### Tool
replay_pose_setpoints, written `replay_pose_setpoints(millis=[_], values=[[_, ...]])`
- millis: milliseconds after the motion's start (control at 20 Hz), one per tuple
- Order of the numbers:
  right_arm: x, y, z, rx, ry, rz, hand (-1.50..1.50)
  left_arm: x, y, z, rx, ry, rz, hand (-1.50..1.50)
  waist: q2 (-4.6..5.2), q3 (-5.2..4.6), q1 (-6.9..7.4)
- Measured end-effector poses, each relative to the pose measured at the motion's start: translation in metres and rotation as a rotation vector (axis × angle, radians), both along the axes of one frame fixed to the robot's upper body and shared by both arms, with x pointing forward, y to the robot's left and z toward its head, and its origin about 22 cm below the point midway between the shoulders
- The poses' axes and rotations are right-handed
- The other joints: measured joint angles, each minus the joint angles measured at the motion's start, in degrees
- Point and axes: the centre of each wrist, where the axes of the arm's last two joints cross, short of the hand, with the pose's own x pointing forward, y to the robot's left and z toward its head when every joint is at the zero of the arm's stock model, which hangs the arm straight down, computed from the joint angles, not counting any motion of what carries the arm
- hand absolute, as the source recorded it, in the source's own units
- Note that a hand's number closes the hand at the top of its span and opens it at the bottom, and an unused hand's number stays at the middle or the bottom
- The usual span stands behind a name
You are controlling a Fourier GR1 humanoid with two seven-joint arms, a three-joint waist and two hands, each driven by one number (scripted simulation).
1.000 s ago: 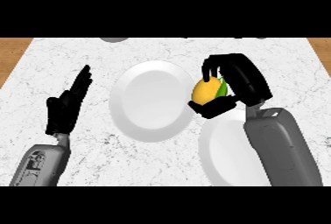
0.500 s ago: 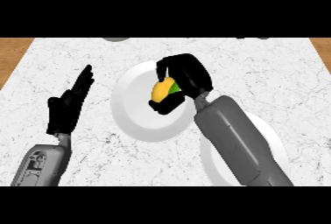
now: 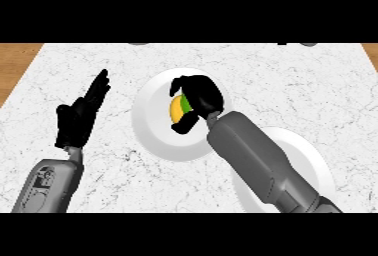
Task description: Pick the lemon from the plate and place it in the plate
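I am curling the fingers and thumb of my right hand round the lemon, holding it over the middle of the left plate with its long axis pointing away from me, so the set-down spot is lying straight beneath.

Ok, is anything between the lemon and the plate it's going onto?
Nothing visible is. The right hand, curled round the lemon, is over the middle plate, and no other thing shows on that plate around it. The left hand rests open at the left, apart from the plate.
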Motion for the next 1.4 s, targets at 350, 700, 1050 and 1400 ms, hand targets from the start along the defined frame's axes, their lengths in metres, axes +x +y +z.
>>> replay_pose_setpoints(millis=[350, 700, 1050, 1400], values=[[-0.002, 0.002, -0.022, 0.132, 0.062, -0.011, -1.50, -0.001, -0.010, -0.005, 0.003, -0.008, -0.026, 0.00, 0.31, 0.03, 1.16], [0.003, -0.004, -0.010, 0.459, 0.057, -0.058, -1.50, 0.002, -0.004, -0.004, 0.003, -0.005, -0.004, 0.00, 0.11, 0.06, 0.06], [0.023, -0.054, -0.005, 0.666, 0.030, -0.202, -1.50, -0.005, 0.009, -0.007, -0.003, 0.006, 0.036, 0.00, -0.53, 0.03, -2.30], [0.035, -0.143, -0.004, 0.737, 0.017, -0.260, -1.50, -0.006, 0.012, -0.003, -0.003, 0.009, 0.043, 0.00, -0.63, 0.02, -2.94]])
